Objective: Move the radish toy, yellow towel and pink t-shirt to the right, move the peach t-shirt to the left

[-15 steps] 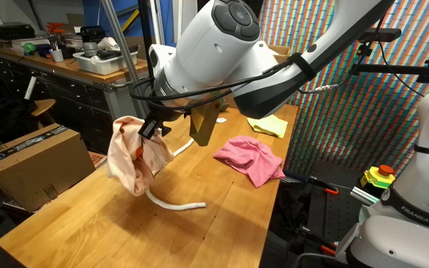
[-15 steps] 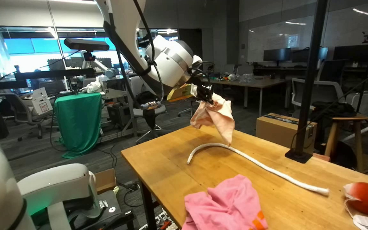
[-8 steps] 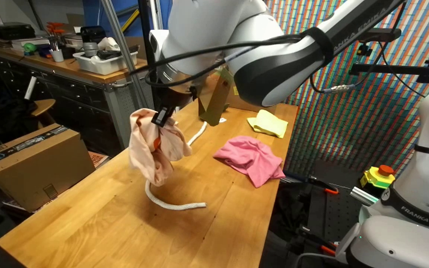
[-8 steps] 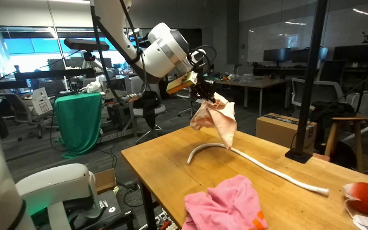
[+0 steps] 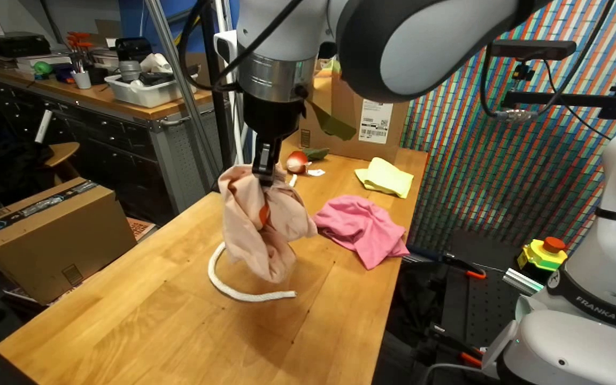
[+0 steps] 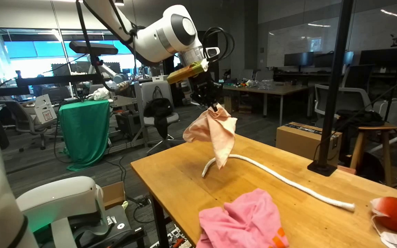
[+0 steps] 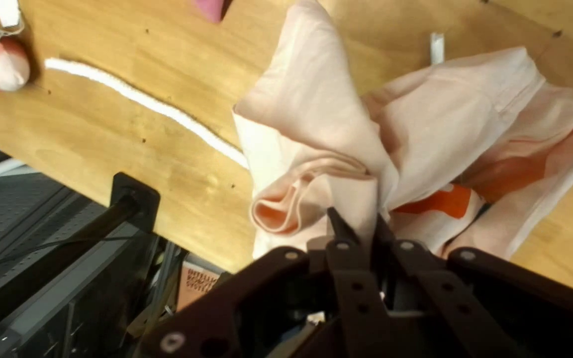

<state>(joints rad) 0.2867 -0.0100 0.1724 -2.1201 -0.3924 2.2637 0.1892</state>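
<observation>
We see the peach t-shirt [image 5: 270, 240] bunched up and hanging in the air over the curved end of the white rope [image 6: 281, 176], above the wooden table [image 5: 179, 315]. The gripper [image 7: 358, 220] points down, pinched tight on a fold of it. The shirt's lowest corner looks clear of the rope, though we cannot be sure. We judge the peach t-shirt's move to be under way, with lowering and releasing left to do, perhaps out past the rope's curved end.

The other three things lie loose on the table. The radish toy [image 6: 396, 214] rests just beside the rope's straight end. The pink t-shirt [image 5: 361, 227] lies crumpled and apart from the rope, on the side toward the robot's base [image 5: 580, 345], alongside the rope's middle. The yellow towel [image 5: 387, 179] lies folded on that same side, roughly level with the straight end. From this layout we take the radish toy and yellow towel as likely done; of the pink t-shirt we are less sure.

The arm [image 6: 155, 42] extends high over the table from the base's side of the rope, its wrist bent so the gripper hangs beneath it.
</observation>
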